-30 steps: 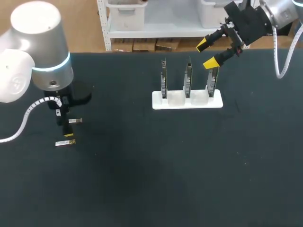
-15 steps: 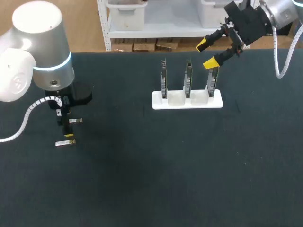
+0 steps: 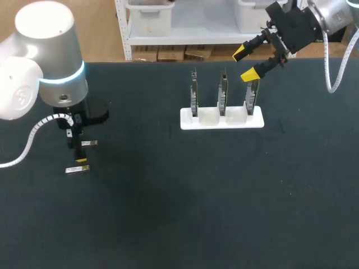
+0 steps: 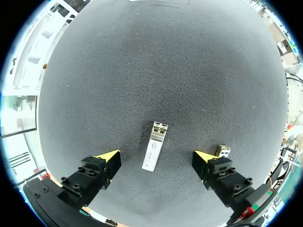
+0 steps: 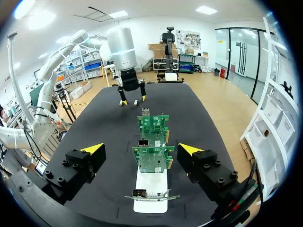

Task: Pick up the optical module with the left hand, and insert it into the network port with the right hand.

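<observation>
A silver optical module [image 4: 155, 152] lies flat on the dark table midway between the fingers of my left gripper [image 4: 156, 156], which is open and touches nothing. A second module [image 4: 222, 151] lies just outside one finger. In the head view my left gripper [image 3: 78, 151] points straight down at the table's left, with one module [image 3: 88, 143] and the other [image 3: 77, 169] beside it. My right gripper [image 3: 245, 63] hangs open and empty above the rightmost of three upright network cards [image 3: 251, 95]. In the right wrist view that gripper [image 5: 141, 149] looks along the row of cards [image 5: 152, 158].
The cards stand in a white rack [image 3: 221, 120] at the table's back middle, with a middle card [image 3: 223, 92] and a left card [image 3: 194, 92]. The rack's white base [image 5: 150, 183] lies under my right gripper.
</observation>
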Available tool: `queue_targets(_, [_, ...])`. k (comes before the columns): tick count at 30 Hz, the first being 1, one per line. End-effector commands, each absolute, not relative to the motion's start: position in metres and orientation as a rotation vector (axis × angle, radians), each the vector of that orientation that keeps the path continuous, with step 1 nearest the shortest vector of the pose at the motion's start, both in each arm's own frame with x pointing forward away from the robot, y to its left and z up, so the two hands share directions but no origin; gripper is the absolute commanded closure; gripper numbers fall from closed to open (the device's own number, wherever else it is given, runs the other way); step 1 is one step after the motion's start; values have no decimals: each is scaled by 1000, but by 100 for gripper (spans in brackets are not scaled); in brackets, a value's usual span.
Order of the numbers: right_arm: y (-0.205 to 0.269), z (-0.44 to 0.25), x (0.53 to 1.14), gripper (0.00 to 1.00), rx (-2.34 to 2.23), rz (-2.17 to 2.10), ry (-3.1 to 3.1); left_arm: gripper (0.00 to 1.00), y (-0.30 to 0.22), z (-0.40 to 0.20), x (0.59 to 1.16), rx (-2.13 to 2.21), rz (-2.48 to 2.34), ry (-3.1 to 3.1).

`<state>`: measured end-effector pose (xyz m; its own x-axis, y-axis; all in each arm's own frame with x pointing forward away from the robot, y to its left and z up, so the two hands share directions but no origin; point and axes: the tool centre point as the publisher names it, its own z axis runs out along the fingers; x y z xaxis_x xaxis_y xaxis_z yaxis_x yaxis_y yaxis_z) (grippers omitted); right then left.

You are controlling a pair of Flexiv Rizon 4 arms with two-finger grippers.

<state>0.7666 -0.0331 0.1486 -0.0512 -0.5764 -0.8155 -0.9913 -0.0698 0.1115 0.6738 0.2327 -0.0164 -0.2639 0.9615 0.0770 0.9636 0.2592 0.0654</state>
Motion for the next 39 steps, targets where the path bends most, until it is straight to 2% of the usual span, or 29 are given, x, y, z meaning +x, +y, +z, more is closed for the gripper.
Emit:
queue_targets(1, [-33, 149, 765, 0, -1687, 993, 1670, 23, 234, -20, 679, -1898, -137, -2469])
queue_targets(3, [-33, 149, 765, 0, -1687, 993, 1670, 63, 234, -19, 679, -1900, -133, -2470])
queue_targets(4, [-33, 149, 765, 0, -1687, 993, 1670, 77, 234, -19, 679, -1902, -133, -2470])
queue_targets(6, [-33, 149, 765, 0, -1687, 993, 1670, 87, 233, -19, 680, -1906, -133, -2470])
queue_targets(8, [-33, 149, 765, 0, -1687, 993, 1670, 92, 233, -19, 680, -1908, -132, -2469])
queue_targets(9, [-33, 149, 765, 0, -1687, 993, 1670, 100, 233, -19, 680, -1908, -131, -2469])
queue_targets(26, [-33, 149, 765, 0, -1687, 993, 1670, 100, 231, -14, 680, -1921, -78, -2493])
queue_targets(34, [-33, 149, 765, 0, -1687, 993, 1670, 100, 199, 38, 691, -2127, 113, -2622])
queue_targets(39, [-33, 149, 765, 0, -1687, 993, 1670, 100, 164, 81, 701, -2293, 406, -2681])
